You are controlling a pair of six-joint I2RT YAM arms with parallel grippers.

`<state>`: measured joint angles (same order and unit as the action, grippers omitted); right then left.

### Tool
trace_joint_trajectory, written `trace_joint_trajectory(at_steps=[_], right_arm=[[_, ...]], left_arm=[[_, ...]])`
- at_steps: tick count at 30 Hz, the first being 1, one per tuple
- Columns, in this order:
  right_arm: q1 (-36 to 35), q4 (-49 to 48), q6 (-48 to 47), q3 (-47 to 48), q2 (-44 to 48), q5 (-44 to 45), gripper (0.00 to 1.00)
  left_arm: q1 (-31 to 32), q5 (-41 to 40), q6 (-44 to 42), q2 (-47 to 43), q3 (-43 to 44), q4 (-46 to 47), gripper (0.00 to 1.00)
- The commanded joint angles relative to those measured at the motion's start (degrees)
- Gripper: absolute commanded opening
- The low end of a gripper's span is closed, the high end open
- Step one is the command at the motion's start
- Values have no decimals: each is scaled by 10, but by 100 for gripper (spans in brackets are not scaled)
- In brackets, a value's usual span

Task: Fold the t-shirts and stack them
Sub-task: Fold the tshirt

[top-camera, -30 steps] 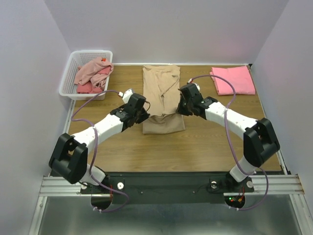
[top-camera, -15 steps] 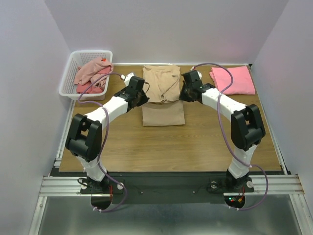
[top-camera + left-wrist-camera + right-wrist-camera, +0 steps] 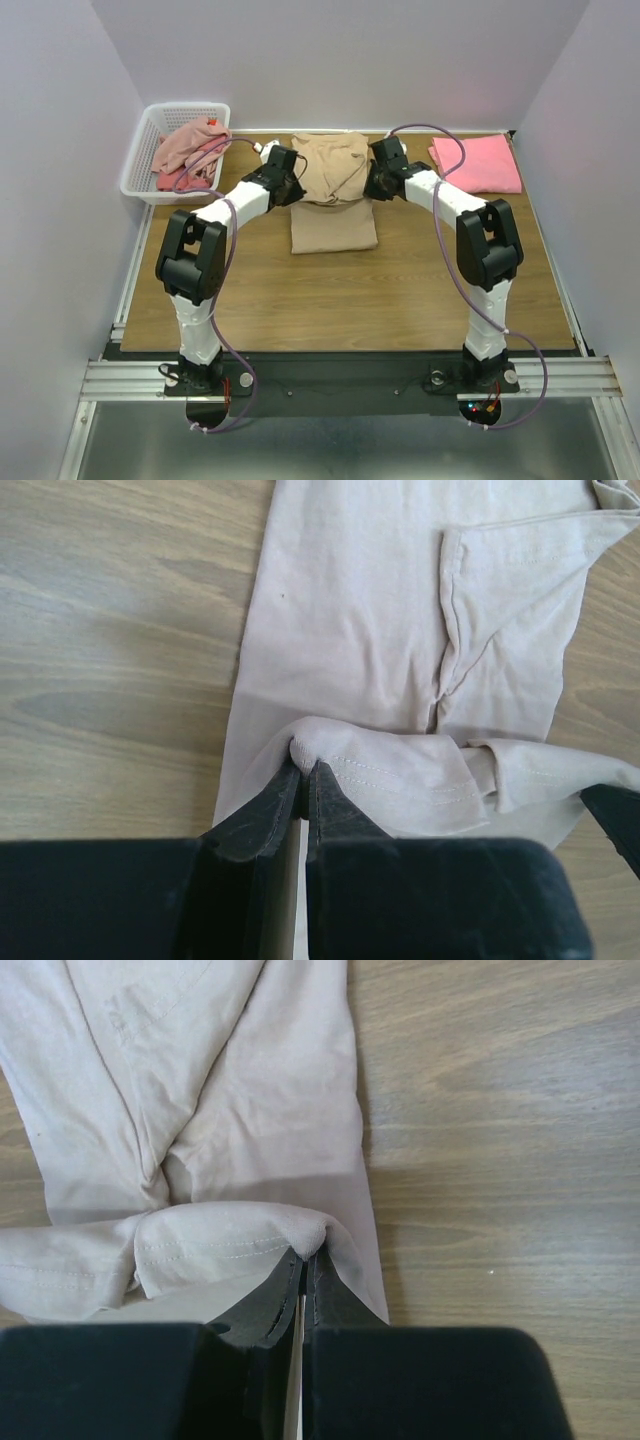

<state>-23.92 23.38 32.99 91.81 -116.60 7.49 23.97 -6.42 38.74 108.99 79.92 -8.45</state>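
Hem corners of beige t-shirt pinched: left tool, right tool.

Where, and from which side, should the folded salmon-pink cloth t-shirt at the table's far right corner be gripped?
Probably its near edge, approached low from the robot's side. The salmon-pink t-shirt lies flat as a folded rectangle, so only an edge can be pinched through all layers, and the near one lies closest.
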Motion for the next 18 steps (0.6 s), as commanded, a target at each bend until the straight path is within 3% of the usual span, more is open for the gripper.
trace_joint_trajectory(at_steps=[1,9,12,14,16,18], right_arm=[[15,-14,-9,33,-11,-5,0],[21,-15,-13,61,-47,-24,0],[21,-15,-11,71,-56,-26,7],[22,-15,-8,75,-56,-20,18],[22,-14,-9,80,-54,-16,25],[22,-14,-14,84,-46,-26,42]], left_arm=[[-8,10,-25,13,44,11,0],[-14,11,-33,55,89,-4,0],[-16,15,-37,74,110,-17,3],[-17,17,-39,80,115,-17,32],[-17,20,-41,78,117,-17,44],[-17,20,-39,65,110,-17,57]])
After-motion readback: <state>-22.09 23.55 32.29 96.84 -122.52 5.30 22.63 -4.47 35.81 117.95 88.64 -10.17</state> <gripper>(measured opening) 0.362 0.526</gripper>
